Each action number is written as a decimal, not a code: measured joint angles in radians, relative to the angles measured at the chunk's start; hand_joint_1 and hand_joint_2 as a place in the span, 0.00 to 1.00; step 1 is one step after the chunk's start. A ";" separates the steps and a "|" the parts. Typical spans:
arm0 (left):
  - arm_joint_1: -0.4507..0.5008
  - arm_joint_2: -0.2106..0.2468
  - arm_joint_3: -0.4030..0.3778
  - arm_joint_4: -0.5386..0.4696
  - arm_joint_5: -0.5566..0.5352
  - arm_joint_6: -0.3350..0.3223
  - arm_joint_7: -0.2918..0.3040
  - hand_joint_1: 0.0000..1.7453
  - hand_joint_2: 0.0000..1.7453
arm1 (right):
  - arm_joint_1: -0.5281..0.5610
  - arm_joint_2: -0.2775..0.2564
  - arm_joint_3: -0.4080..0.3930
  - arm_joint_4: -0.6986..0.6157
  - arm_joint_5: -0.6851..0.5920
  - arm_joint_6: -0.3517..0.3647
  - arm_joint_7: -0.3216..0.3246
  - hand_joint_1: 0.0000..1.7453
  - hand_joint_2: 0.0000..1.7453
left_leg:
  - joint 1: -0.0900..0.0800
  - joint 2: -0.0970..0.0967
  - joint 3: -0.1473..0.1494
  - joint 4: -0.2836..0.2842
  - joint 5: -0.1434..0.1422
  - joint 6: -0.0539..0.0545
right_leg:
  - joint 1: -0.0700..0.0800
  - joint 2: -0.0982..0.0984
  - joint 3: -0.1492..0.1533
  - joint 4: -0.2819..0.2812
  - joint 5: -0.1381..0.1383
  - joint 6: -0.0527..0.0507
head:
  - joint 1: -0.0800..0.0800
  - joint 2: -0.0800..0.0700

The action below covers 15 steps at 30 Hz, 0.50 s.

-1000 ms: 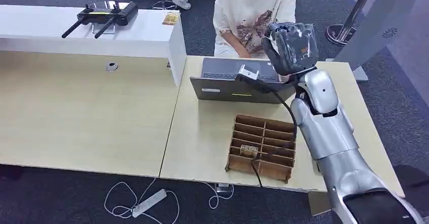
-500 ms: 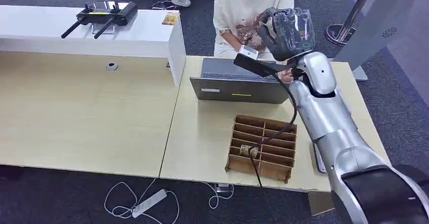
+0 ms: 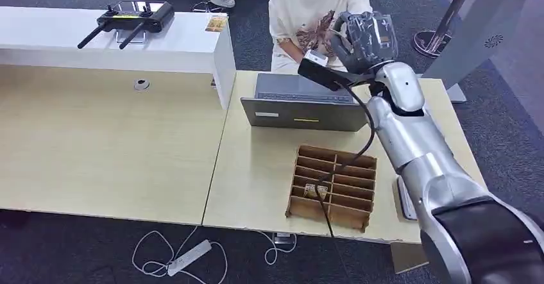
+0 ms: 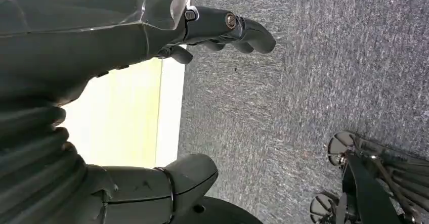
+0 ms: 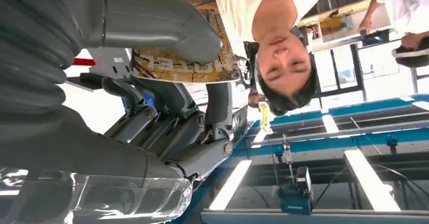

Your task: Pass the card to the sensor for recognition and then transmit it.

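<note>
My right hand [image 3: 365, 37] is raised above the laptop, close in front of a seated person [image 3: 308, 5]. In the right wrist view its thumb [image 5: 167, 27] presses a gold and brown patterned card [image 5: 184, 64] against the dark fingers [image 5: 202, 133], and the person's face is just beyond the card. My left hand [image 4: 126, 37] hangs beside the table edge over grey carpet, fingers apart and holding nothing.
A grey laptop [image 3: 301, 101] stands open facing the person. A wooden divided box [image 3: 333, 188] with a small card in one slot sits near the front edge. A flat grey device [image 3: 403, 197] lies beside my right arm. A black controller [image 3: 128, 18] rests on the white counter [image 3: 179, 47].
My right hand has stayed at about the same height over the laptop, still holding the card. The box and laptop have not moved.
</note>
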 joint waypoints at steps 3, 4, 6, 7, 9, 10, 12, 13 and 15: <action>0.000 0.000 0.000 0.000 0.000 0.001 -0.004 0.00 1.00 | -0.009 0.003 0.000 0.017 -0.011 -0.022 -0.001 1.00 1.00 | 0.000 0.000 0.000 0.000 0.000 0.000 | 0.000 0.000 0.000 0.000 0.000 0.000 | 0.000 0.000; 0.000 0.000 0.000 0.000 0.000 0.001 -0.005 0.00 1.00 | -0.011 0.003 0.000 0.022 -0.014 -0.024 0.000 1.00 1.00 | 0.000 0.000 0.000 0.000 0.000 0.000 | 0.000 0.000 0.000 0.000 0.000 0.000 | 0.000 0.000; 0.000 0.000 0.000 0.000 0.000 0.001 -0.006 0.00 1.00 | -0.013 0.003 0.000 0.031 -0.014 -0.024 0.004 1.00 1.00 | 0.000 0.000 0.000 0.000 0.000 0.000 | 0.000 0.000 0.000 0.000 0.000 0.000 | 0.000 0.000; 0.000 0.000 0.000 0.000 -0.001 0.000 -0.006 0.00 1.00 | -0.014 0.003 0.000 0.036 -0.014 -0.024 0.006 1.00 1.00 | 0.000 0.000 0.000 0.000 0.000 0.000 | 0.000 0.000 0.000 0.000 0.000 0.000 | 0.000 0.000; 0.000 0.000 0.000 0.000 -0.002 -0.002 -0.007 0.00 1.00 | -0.015 0.003 0.000 0.046 -0.011 -0.024 0.008 1.00 1.00 | 0.000 0.000 0.000 0.000 0.000 0.000 | 0.000 0.000 0.000 0.000 0.000 0.000 | 0.000 0.000; 0.000 0.000 0.000 0.000 -0.002 -0.002 -0.007 0.00 1.00 | -0.015 0.003 0.000 0.050 -0.010 -0.024 0.010 1.00 1.00 | 0.000 0.000 0.000 0.000 0.000 0.000 | 0.000 0.000 0.000 0.000 0.000 0.000 | 0.000 0.000; 0.001 0.000 0.000 0.000 -0.002 -0.002 -0.007 0.00 1.00 | -0.018 0.003 0.000 0.061 -0.016 -0.024 0.010 1.00 1.00 | 0.000 0.000 0.000 0.000 0.000 0.000 | 0.000 0.000 0.000 0.000 0.000 0.000 | 0.000 0.000; 0.001 0.001 0.000 0.000 -0.002 -0.002 -0.007 0.00 1.00 | -0.020 0.003 0.000 0.066 -0.020 -0.026 0.008 1.00 1.00 | 0.000 0.000 0.000 0.000 0.000 0.000 | 0.000 0.000 0.000 0.000 0.000 0.000 | 0.000 0.000; 0.001 0.001 0.000 0.000 -0.002 -0.002 -0.007 0.00 1.00 | -0.022 0.003 0.000 0.074 -0.043 -0.027 0.000 1.00 1.00 | 0.000 0.000 0.000 0.000 0.000 0.000 | 0.000 0.000 0.000 0.000 0.000 0.000 | 0.000 0.000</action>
